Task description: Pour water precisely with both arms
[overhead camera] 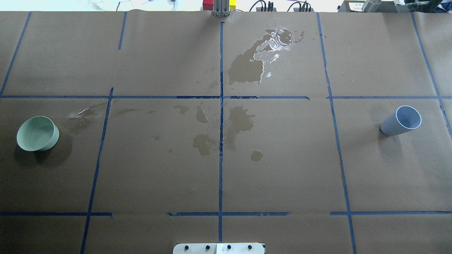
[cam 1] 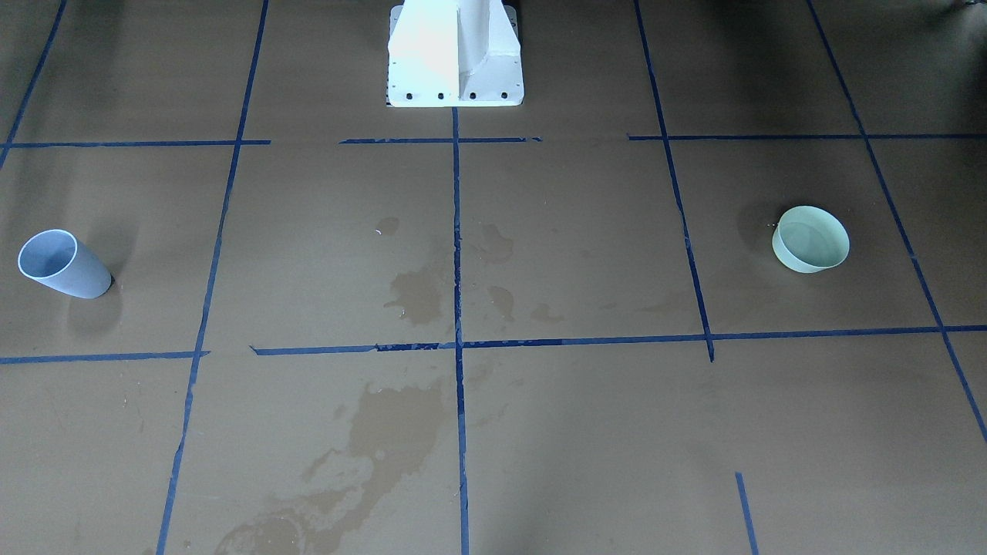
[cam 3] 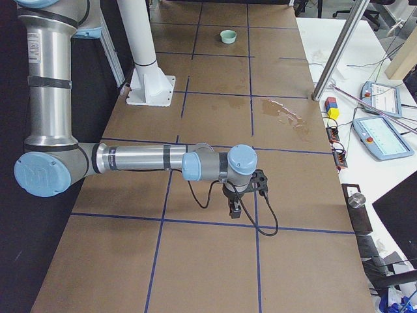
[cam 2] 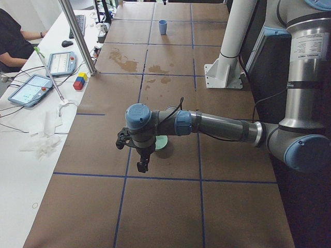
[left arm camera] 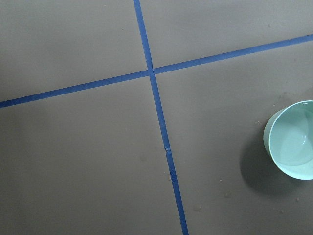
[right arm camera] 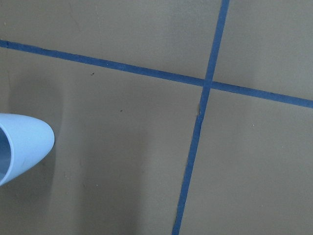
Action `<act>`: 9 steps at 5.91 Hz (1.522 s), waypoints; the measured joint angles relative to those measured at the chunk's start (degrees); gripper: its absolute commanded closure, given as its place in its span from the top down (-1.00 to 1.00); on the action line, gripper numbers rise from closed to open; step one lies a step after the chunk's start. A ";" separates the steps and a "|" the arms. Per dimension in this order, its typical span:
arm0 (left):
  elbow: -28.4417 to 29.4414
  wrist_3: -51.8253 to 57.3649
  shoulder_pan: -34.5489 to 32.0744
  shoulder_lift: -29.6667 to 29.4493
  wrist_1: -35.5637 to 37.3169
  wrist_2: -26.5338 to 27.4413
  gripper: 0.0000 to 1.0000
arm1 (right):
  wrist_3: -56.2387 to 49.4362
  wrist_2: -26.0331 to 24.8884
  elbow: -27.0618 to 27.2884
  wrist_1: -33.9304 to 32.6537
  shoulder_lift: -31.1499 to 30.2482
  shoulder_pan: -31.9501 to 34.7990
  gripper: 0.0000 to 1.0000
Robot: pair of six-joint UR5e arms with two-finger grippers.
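Observation:
A pale green bowl (overhead camera: 37,134) stands on the robot's left side of the table; it also shows in the front view (cam 1: 810,239) and the left wrist view (left arm camera: 292,139). Its inside looks glossy; I cannot tell how much water it holds. A light blue cup (overhead camera: 401,121) stands on the right side, also in the front view (cam 1: 63,264) and the right wrist view (right arm camera: 22,147). My left gripper (cam 2: 143,165) hangs above the table beside the bowl. My right gripper (cam 3: 235,210) hangs near the cup. Both show only in the side views, and both are open.
Spilled water lies in puddles on the brown paper at mid-table (overhead camera: 247,67) and along the centre tape line (cam 1: 416,297). Blue tape marks a grid. The white pedestal (cam 1: 455,54) stands at the robot's edge. Tablets, coloured blocks (cam 2: 79,81) and an operator are beside the table.

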 measured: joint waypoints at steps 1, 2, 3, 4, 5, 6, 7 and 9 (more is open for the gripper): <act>-0.28 -0.13 0.09 0.25 0.03 0.13 1.00 | -0.02 0.23 -0.04 -0.02 0.00 -0.06 1.00; -0.28 -0.31 0.16 0.71 -0.17 0.09 1.00 | 0.00 0.64 -0.15 -0.04 0.00 -0.10 1.00; -0.03 -0.37 0.19 1.00 -0.45 -0.10 1.00 | 0.10 0.91 -0.18 -0.02 0.00 -0.23 1.00; 0.32 -0.39 0.28 1.00 -0.57 -0.17 1.00 | 0.17 1.02 -0.19 0.00 -0.02 -0.33 1.00; 0.44 -0.23 0.33 1.04 -0.67 -0.20 1.00 | 0.19 1.49 -0.20 0.00 -0.12 -0.36 1.00; 0.44 0.04 0.37 1.15 -0.78 -0.28 1.00 | 0.10 2.08 -0.22 0.10 -0.18 -0.39 1.00; 0.43 0.16 0.42 1.18 -0.86 -0.37 1.00 | -0.09 2.27 -0.35 1.27 -0.35 -0.39 1.00; 0.34 0.16 0.46 1.18 -1.29 -0.62 1.00 | -0.12 2.68 -0.75 6.01 -1.65 -0.49 1.00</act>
